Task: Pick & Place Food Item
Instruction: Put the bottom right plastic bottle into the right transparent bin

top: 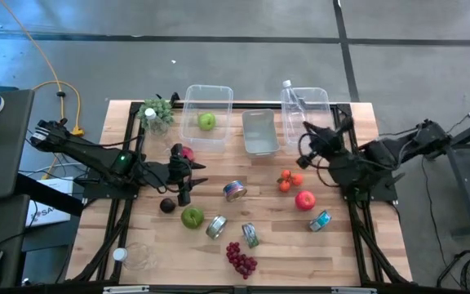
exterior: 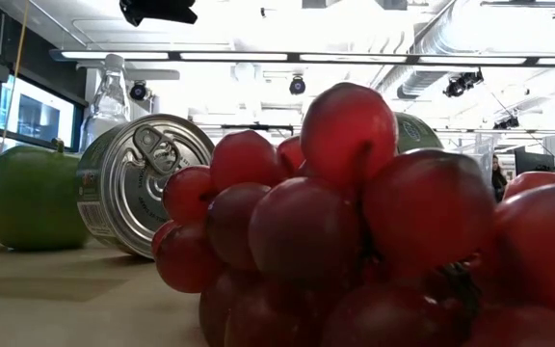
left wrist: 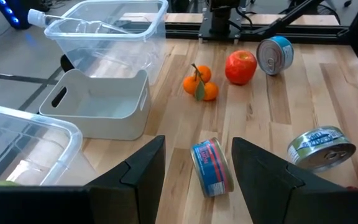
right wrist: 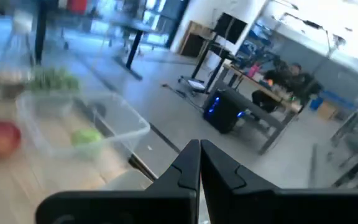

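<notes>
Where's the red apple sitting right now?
From above, the red apple lies on the table's right half, just below the small oranges and above a tin can.

A yellow cable runs across the grey floor beyond the wooden table's far left corner. A screen stands on a desk in the room behind the table, and a person sits at that desk. Ceiling strip lights glow above the table.

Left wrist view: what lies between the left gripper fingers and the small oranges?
One blue-and-red tin can on its side, on the table; bare wood beyond up to the oranges.
</notes>
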